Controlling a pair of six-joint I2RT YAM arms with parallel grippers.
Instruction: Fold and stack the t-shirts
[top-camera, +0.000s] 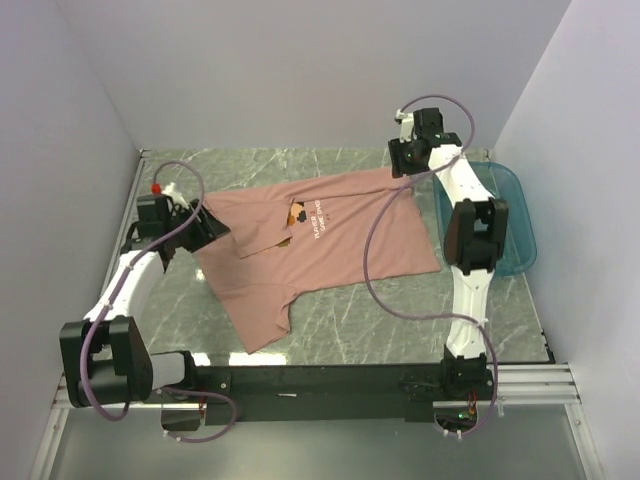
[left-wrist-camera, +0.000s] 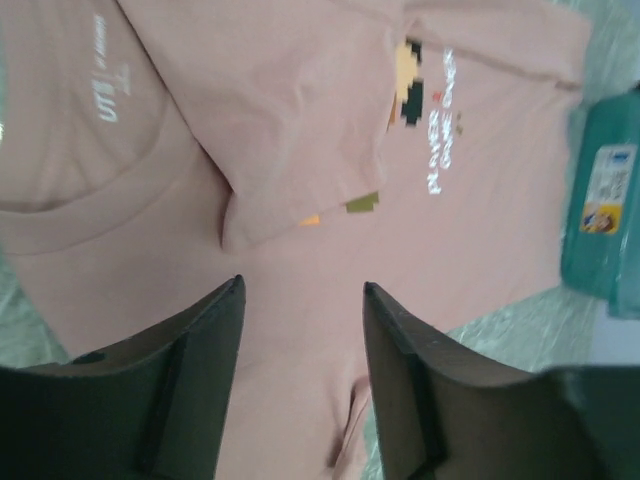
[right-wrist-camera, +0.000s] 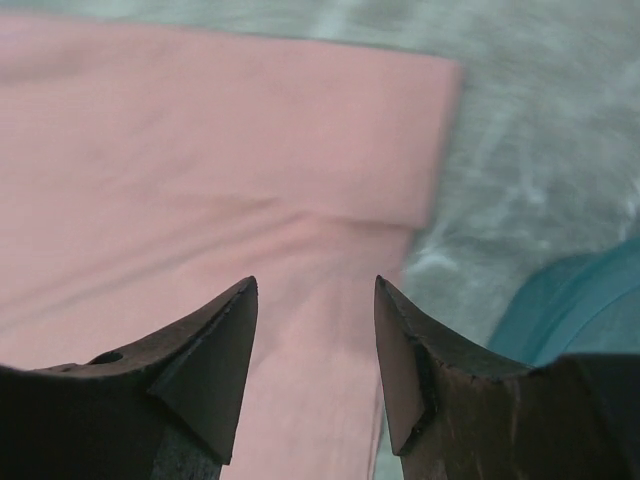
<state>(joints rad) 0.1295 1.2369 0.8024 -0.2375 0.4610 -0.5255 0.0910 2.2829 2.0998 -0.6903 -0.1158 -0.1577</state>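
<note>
One shirt: dusty-pink t-shirt (top-camera: 330, 250), spread mostly flat on the grey marble table (top-camera: 390, 315), roughly mid-table, between the two arms
Print: small orange-brown pixel figure (left-wrist-camera: 410, 85) with white text (left-wrist-camera: 440, 125) right beside it, chest side up
Fold: one flap (left-wrist-camera: 295, 125) of pink fabric turned in over the chest, hiding a bit of the print
Collar: neck band plus the inside label (left-wrist-camera: 108, 105), both clear in the left wrist view
Left gripper (left-wrist-camera: 303, 290): well above the collar end of the shirt, jaws parted fairly wide, nothing between them; not touching the cloth
Right gripper (right-wrist-camera: 315, 285): above the far right corner of the shirt, jaws spread about as wide, holding nothing
Right wrist view: straight pink edge, marble past it, bit of teal at lower right
Tub: translucent teal plastic tub (top-camera: 515, 215) on the right side of the table, just beside the shirt's right edge, partly hidden under the right arm from above
</note>
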